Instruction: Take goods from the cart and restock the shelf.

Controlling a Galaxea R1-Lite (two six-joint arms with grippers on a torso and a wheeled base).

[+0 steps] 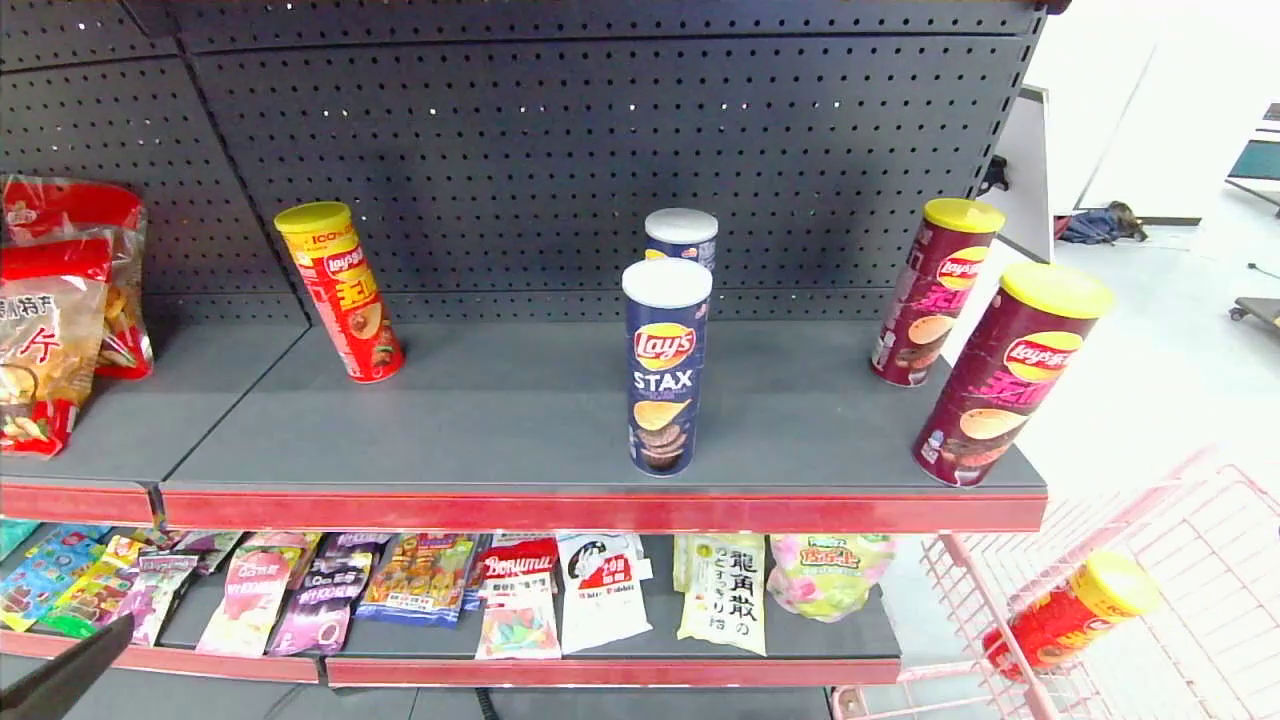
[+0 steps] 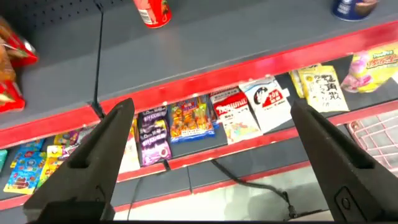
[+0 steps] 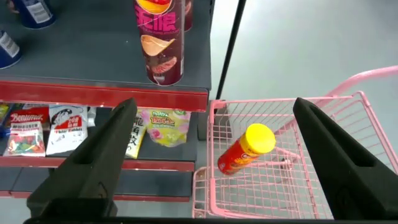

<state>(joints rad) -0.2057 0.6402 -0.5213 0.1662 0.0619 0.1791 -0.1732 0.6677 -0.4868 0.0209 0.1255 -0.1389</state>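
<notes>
Red can (image 3: 247,149) stands tilted inside cart (image 3: 280,101). Right hand (image 3: 214,104) above cart, spread apart, empty: descend centred, straddle can's body, avoid wire rim. Left hand (image 2: 211,107) well left of cart, apart, empty.

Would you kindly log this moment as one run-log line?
phase: before pick | red can: standing tilted in cart | shelf: five cans standing | left gripper: open, facing lower shelf | right gripper: open, facing cart

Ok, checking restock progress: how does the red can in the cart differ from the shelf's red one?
Pose: the shelf can stands upright, the cart can stands tilted. Place: the shelf can rests on grey board, the cart can on pink wire. Both are red with yellow lids.
</notes>
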